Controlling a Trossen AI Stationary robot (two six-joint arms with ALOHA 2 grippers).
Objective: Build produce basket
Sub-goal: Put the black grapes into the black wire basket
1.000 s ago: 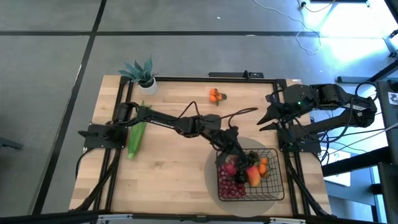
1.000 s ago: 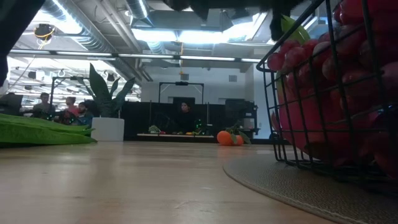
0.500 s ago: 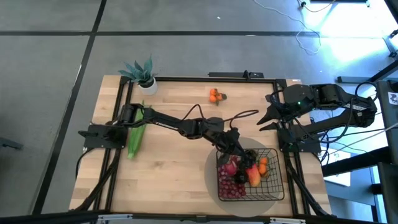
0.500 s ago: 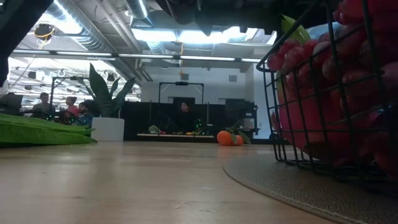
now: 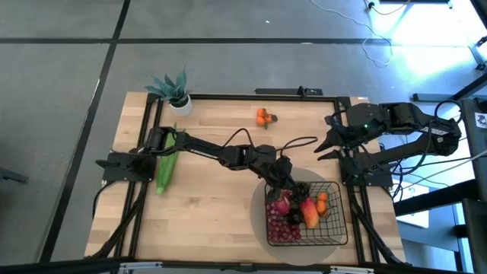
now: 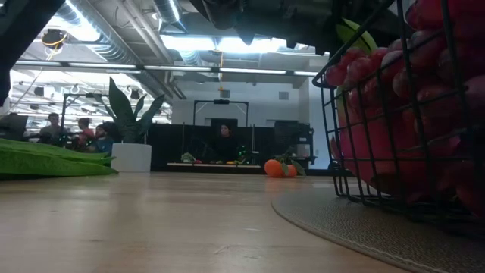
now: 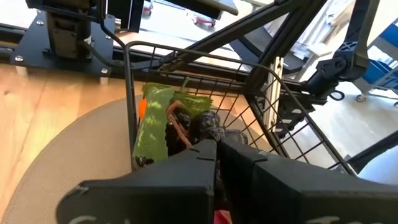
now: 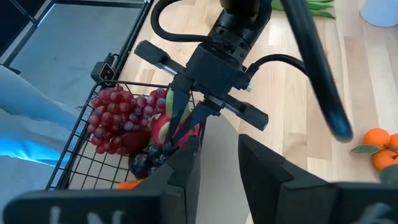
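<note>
The black wire basket [image 5: 335, 222] stands on a round grey mat at the table's near right. It holds red grapes [image 8: 115, 118], a pink dragon fruit [image 5: 283, 204], a mango [image 5: 310, 215] and tangerines. My left gripper [image 8: 179, 132] reaches down into the basket's far left corner, shut, with a dark grape bunch [image 7: 205, 127] at its tips. My right gripper [image 5: 321, 144] hovers open and empty near the table's right edge. Three tangerines [image 5: 263, 117] lie at the far middle. A long green leafy stalk [image 5: 167, 164] lies flat at the left. My left gripper is shut on the top of the dark grape bunch [image 7: 210, 133], slanting down from the table's left. The fingers themselves hide the place of contact. The bunch [image 8: 148, 162] hangs below the fingertips inside the basket, against the dragon fruit's green leaf.
A spiky plant in a white pot [image 5: 173, 91] stands at the far left corner. The round grey mat [image 5: 259, 215] reaches out past the basket's left side. Bare wood lies between the stalk and the mat.
My left gripper has sunk a little into the basket and tipped further down, still shut, and the dark grape bunch has gone down with it. My right gripper has kept still.
</note>
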